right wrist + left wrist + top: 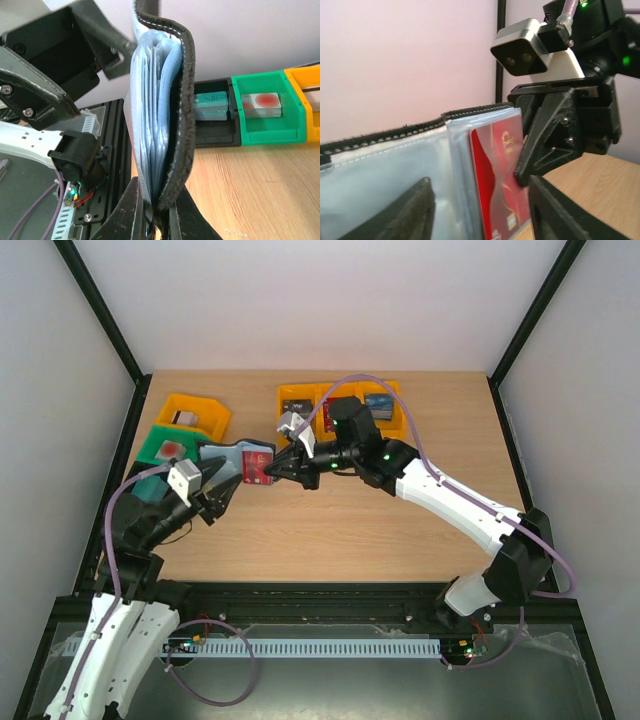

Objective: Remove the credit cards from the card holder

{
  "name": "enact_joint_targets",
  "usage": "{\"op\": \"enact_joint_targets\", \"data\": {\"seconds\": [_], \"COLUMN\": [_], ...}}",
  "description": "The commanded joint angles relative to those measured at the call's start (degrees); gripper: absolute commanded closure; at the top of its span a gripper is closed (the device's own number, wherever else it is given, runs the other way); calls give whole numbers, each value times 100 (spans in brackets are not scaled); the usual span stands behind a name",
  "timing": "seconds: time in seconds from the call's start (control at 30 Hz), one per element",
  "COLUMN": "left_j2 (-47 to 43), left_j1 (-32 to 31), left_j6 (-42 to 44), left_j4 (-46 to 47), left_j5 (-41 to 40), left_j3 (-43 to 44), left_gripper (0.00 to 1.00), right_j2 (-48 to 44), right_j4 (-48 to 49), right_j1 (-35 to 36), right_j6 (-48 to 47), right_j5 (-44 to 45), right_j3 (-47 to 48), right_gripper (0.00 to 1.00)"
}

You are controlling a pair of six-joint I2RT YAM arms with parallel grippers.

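The card holder [232, 455] hangs open above the table, black outside with grey-blue clear pockets [395, 170]. A red credit card [497, 175] sits in the outermost pocket, also visible from above as the red card [258, 468]. My right gripper [155, 217] is shut on the card holder's [177, 125] right edge; one of its fingers [545, 145] presses over the red card. My left gripper [480, 202] is open, its fingers standing either side of the pocket page and the red card. From above, the left gripper [214, 490] sits just left of the holder and the right gripper [284, 466] just right of it.
Bins line the table's left side: an orange bin [195, 412], a green bin [170, 447] holding a card, and a black bin [212, 125] with a teal card. More orange bins [340, 405] with cards stand at the back, behind the right arm.
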Motion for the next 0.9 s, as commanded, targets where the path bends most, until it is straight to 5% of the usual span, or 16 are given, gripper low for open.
{"op": "enact_joint_targets", "data": {"seconds": [0.0, 0.13, 0.3, 0.53, 0.67, 0.87], "left_j2": [-36, -15, 33, 88, 114, 260], "left_j1": [43, 92, 143, 203, 231, 251], "left_j6": [487, 645, 662, 620, 642, 695], "left_j4": [-420, -638, -833, -1105, -1285, -1663], "left_j5": [-681, -855, -132, 577, 1293, 2234], "left_j3": [196, 248, 327, 402, 424, 343], "left_gripper": [41, 22, 1, 1, 17, 72], "right_j2": [-117, -152, -207, -335, -313, -178], "right_j4": [-432, -915, -1418, -1782, -2068, -2149], "right_j1": [10, 13, 10, 8, 9, -13], "right_j6": [-432, -804, -1226, -1644, -1902, -2008], "right_j5": [-226, -395, -532, -699, -841, -943], "right_j3": [181, 330, 447, 496, 598, 643], "right_gripper": [98, 99, 98, 98, 98, 99]}}
